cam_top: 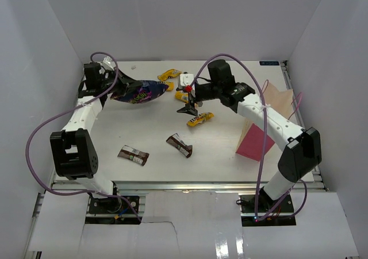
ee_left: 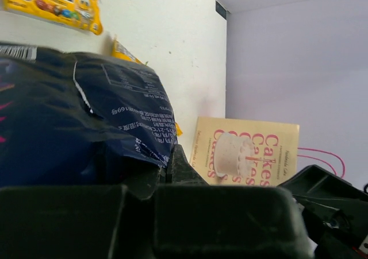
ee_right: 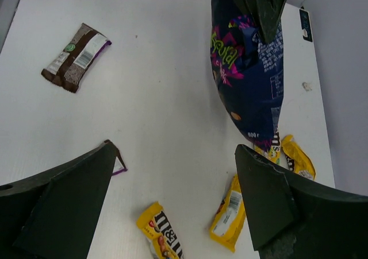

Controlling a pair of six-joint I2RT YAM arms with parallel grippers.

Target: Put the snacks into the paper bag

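The black shoulder joints of the two arms [cam_top: 72, 153] stood at the near edge of the white worktop [cam_top: 144, 127]. Just beyond them lay two brown bars [cam_top: 133, 154], a little apart from each other. The left claw [cam_top: 118, 87] was clamped on one end of the dark blue bag [cam_top: 141, 91], holding it at the far left. The right claw [cam_top: 190, 105] hung near the middle with its fingers [ee_right: 270, 207] spread wide apart and nothing between them. One yellow pack [cam_top: 199, 119] lay just beside it. Another yellow pack [cam_top: 169, 74] lay farther back, near the blue bag's tip. The paper bag [cam_top: 253, 144], pink and tan, sat at the right side of the worktop, well apart from every snack.
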